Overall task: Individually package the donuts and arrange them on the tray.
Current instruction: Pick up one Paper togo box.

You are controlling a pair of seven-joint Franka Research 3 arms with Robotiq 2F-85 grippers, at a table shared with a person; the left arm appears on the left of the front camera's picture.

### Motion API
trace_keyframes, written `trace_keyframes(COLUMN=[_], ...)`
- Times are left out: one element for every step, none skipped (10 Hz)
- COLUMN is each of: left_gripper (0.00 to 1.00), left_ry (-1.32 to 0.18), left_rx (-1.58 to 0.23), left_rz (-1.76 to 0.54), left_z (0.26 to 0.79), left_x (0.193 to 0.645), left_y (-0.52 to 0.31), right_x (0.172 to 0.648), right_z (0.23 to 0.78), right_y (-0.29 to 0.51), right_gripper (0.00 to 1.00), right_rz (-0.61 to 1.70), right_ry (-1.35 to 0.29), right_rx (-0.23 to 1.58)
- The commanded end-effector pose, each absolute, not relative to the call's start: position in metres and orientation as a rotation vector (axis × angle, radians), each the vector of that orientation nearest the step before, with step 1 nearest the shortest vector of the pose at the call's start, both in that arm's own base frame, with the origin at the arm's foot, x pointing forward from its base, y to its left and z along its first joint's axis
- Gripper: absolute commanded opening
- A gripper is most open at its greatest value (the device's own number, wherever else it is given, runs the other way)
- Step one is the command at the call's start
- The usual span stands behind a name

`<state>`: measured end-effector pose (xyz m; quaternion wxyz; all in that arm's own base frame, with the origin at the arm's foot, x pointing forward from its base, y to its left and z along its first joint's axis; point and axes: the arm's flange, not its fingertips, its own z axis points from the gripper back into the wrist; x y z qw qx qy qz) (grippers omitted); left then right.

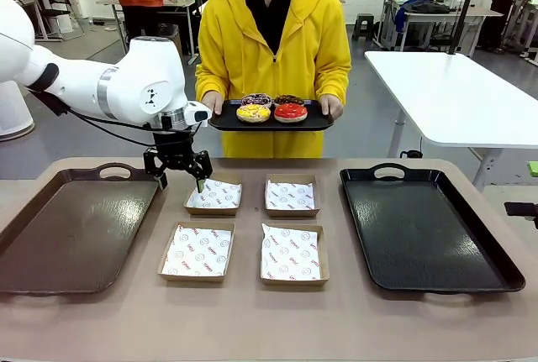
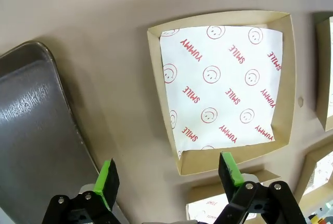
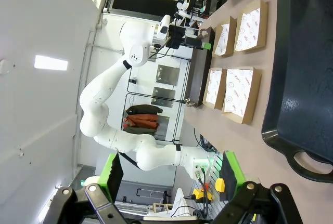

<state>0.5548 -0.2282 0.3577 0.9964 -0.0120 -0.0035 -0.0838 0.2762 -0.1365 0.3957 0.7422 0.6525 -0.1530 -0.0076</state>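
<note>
- Four donuts [image 1: 271, 107] lie on a small dark tray [image 1: 225, 123] that a person holds in both hands beyond the table's far edge, off the table [image 1: 252, 320] and well apart from either gripper. The two chocolate ones with sprinkles sit at the back. The yellow one [image 1: 253, 113] and the glossy red one [image 1: 290, 112] sit at the front.
- Four open cardboard boxes [image 1: 291, 254], each lined with printed paper, stand two by two at the middle of the table. None holds a donut.
- A brown tray [image 1: 71, 228] lies along the left edge and a black tray [image 1: 429, 228] along the right edge, both bare. Which one is to receive the packages cannot be told.
- The left gripper [image 1: 181, 181] hovers low over the table, between the brown tray and the far-left box [image 2: 223, 83]. Its fingers are spread and nothing is between them.
- The right gripper [image 3: 173, 169] is off the table's right edge, looking along the table. Its fingers are spread wide and it holds nothing.
- Handling, by judgement: the donuts are light, soft and easily crushed. The icing looks likely to smear, and the red glaze is probably slick.
- Recommended hold: across the outer sides of the ring, below the icing, with a gentle squeeze. Keep the ring level and keep the pads off the top face.
</note>
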Motion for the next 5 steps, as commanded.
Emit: trace_keyframes(left_gripper=[1.0, 1.0, 1.0, 1.0, 1.0], left_ry=[0.004, 0.004, 0.004, 0.004, -0.003], left_rx=[-0.019, -0.019, -0.019, -0.019, -0.022], left_rz=[-0.161, -0.161, -0.161, -0.161, -0.163], left_z=[0.361, 0.361, 0.361, 0.361, 0.3572], left_x=[0.5537, 0.5537, 0.5537, 0.5537, 0.5555], left_y=[-0.225, -0.225, -0.225, -0.225, -0.2256], right_x=[0.277, 0.277, 0.277, 0.277, 0.277], right_z=[0.3958, 0.3958, 0.3958, 0.3958, 0.3958], right_y=[-0.1369, -0.1369, -0.1369, -0.1369, -0.1369], right_gripper=[1.0, 1.0, 1.0, 1.0, 1.0], right_rz=[-0.011, -0.011, -0.011, -0.011, -0.011], right_ry=[-0.344, -0.344, -0.344, -0.344, -0.344], right_rx=[1.442, 1.442, 1.442, 1.442, 1.442])
